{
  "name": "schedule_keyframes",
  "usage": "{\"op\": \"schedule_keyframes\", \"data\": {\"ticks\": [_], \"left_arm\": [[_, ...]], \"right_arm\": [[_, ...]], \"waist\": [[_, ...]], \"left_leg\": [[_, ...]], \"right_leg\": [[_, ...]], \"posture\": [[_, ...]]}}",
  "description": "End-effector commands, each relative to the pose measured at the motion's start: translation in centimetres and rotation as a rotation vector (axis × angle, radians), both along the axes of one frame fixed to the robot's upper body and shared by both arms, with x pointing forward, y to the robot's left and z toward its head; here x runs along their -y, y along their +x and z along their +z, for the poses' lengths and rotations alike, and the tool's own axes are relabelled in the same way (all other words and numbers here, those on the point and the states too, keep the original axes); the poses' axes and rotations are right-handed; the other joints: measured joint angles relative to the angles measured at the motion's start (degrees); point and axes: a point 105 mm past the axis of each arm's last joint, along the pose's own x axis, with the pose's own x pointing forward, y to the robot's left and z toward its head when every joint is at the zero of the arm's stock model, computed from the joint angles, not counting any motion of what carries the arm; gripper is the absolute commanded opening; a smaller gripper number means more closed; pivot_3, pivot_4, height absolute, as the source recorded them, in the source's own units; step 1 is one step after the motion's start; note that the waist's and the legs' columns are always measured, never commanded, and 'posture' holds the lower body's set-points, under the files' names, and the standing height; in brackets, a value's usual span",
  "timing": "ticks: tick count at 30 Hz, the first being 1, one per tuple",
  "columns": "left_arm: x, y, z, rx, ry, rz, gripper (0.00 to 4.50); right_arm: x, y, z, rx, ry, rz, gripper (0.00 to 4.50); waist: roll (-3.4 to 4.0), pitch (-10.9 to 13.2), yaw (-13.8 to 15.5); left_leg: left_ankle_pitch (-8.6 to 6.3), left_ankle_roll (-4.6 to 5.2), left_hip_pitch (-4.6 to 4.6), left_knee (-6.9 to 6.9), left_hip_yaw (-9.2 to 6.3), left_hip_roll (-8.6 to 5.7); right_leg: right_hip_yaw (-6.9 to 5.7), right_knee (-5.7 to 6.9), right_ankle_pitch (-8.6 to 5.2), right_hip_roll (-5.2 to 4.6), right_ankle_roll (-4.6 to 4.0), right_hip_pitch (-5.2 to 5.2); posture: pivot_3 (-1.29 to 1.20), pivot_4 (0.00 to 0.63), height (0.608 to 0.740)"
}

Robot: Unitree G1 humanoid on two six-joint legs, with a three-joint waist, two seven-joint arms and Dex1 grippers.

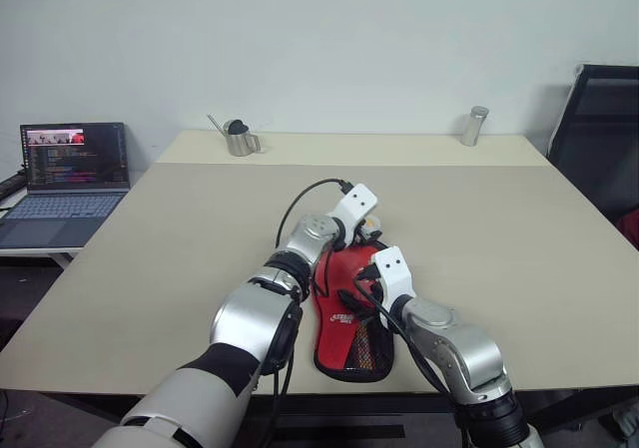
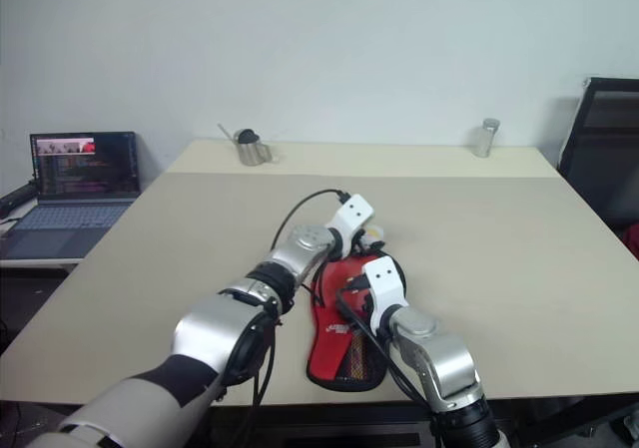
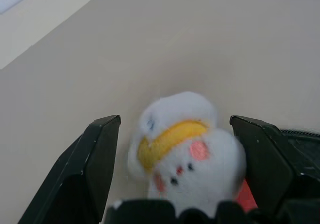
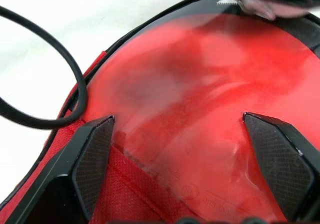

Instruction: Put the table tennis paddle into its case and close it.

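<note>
- Two grippers work over the case (image 1: 349,318), which lies near the desk's (image 1: 519,248) front edge, its long axis running from that edge toward the middle, narrow end nearest the robot.
- The table tennis paddle (image 4: 210,99) sits in the opened case: its red rubber face shows through the clear window of the front cover, red outer fabric just beside it. The case is not yet closed.
- The right gripper (image 4: 192,149) hangs just above the paddle face, fingers spread wide, holding nothing.
- The left gripper (image 3: 175,149) is at the case's far, rounded end, fingers apart around a small white plush charm (image 3: 182,144) with a yellow band; no squeeze on it shows.
- The charm looks tied to the zip, so the closing pull would likely run around the rounded end; the left gripper is nearer that spot.
- At the desk's far edge stand a small metal pitcher (image 1: 240,139) and a shaker (image 1: 474,126), well apart from the case.
</note>
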Motion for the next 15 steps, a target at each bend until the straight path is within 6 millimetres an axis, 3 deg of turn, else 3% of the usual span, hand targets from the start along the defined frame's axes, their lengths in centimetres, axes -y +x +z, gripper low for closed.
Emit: {"op": "schedule_keyframes", "data": {"ticks": [1, 9, 15], "left_arm": [[-0.9, 0.3, 1.5, 0.047, -0.036, -0.012, 3.81], [-6.4, 0.8, 2.3, 0.039, -0.157, 0.058, 3.81], [-8.7, -0.7, 2.4, -0.045, -0.371, -0.033, 3.81]], "right_arm": [[0.8, -0.8, -4.0, -0.171, -0.048, -0.015, 4.5], [0.8, -0.9, -3.7, -0.161, -0.042, -0.003, 4.5], [0.8, -0.9, -2.9, -0.15, -0.021, 0.008, 4.5]], "waist": [[0.0, -0.01, 0.0], [0.01, -0.01, -0.01], [0.0, -0.03, 0.03]], "left_leg": [[0.01, -0.01, 0.02, 0.0, 0.0, 0.0], [0.03, -0.05, 0.06, 0.01, 0.0, 0.03], [0.03, -0.05, 0.05, 0.02, -0.01, 0.03]], "right_leg": [[0.0, 0.02, 0.0, 0.0, 0.0, 0.01], [0.0, 0.12, 0.0, 0.01, 0.0, 0.0], [0.0, 0.1, 0.0, 0.0, -0.01, 0.0]], "posture": [[0.0, 0.15, 0.74], [0.0, 0.15, 0.74], [0.0, 0.15, 0.74]]}}
